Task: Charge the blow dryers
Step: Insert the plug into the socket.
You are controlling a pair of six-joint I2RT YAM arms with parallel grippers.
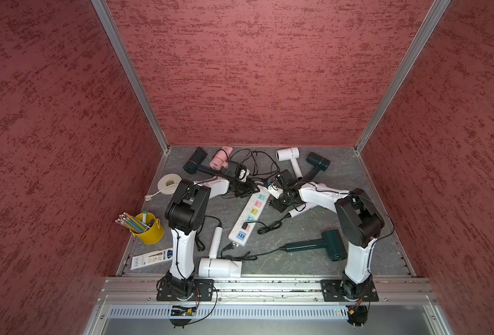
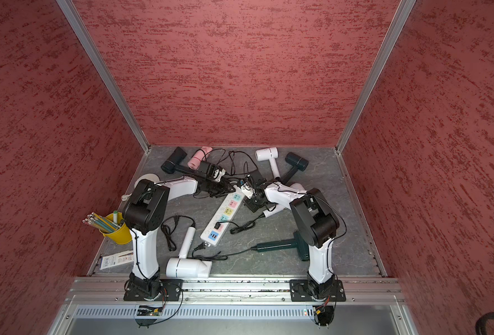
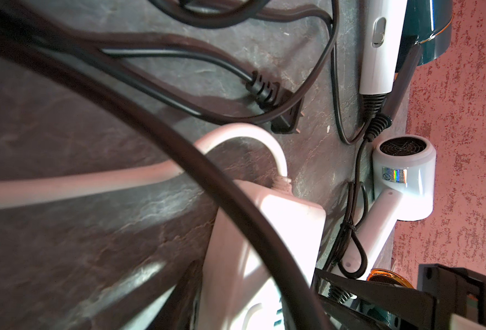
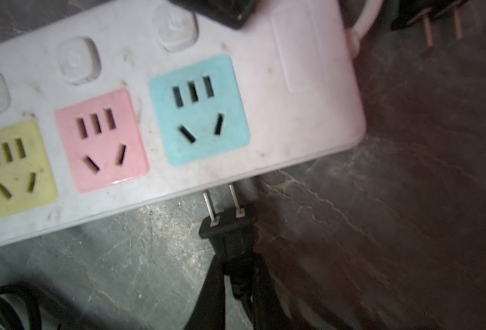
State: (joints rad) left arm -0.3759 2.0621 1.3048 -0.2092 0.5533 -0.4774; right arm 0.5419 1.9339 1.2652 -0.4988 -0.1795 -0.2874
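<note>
Right gripper clamped on black plug | pins point up-frame, tips at power strip side edge | blue socket up-left of pins, nearest | white blow dryer beside right arm, centre-right | left gripper opening unclear

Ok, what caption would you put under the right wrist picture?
Right end effector holding a black plug, pins at the edge of the power strip, beside its empty blue socket.
</note>
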